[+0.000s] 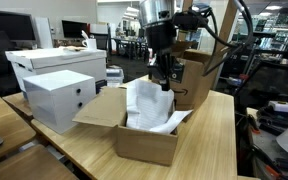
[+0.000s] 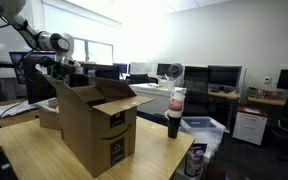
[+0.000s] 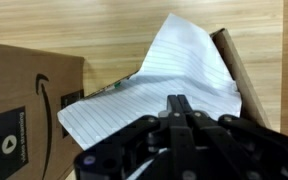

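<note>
White paper (image 1: 147, 108) bulged from the cardboard box (image 1: 144, 142); the shut fingers (image 3: 173, 108), perhaps pinching it, could tear it or tip the light box.

Wrist cam top-down, close; box (image 1: 144, 145) shared.

Counted outward from the open cardboard box (image 1: 144, 140): two cardboard boxes in all, that one and a taller cardboard box (image 1: 199, 75) just behind it. Two white ones stand beside it, a smaller white box (image 1: 59, 100) and a larger white box (image 1: 54, 62). One sheet of paper (image 1: 144, 108) lies inside it. One cup (image 2: 174, 120) stands near it.
</note>
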Robot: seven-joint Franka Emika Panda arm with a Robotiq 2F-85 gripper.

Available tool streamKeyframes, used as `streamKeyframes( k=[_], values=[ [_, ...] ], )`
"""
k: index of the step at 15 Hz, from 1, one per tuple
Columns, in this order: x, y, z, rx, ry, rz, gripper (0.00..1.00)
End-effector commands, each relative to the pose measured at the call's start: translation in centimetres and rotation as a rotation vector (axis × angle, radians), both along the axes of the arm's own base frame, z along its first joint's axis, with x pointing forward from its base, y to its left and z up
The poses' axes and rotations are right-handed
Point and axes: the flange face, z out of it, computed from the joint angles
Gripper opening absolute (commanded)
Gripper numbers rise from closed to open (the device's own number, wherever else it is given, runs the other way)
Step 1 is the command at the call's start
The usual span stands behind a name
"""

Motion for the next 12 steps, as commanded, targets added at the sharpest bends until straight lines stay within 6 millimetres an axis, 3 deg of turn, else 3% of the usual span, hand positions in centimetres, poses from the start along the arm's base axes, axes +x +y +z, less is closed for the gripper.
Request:
streamKeyframes(
  k=[1, 6, 12],
  values=[
    [1.7, -2.0, -0.2, 0.027, -0.101, -0.005, 0.03],
    [3.3, -2.9, -1.6, 0.036, -0.133, -0.035, 0.03],
    [3.9, -4.1, -7.1, 0.03, -0.141, -0.052, 0.04]
  ],
)
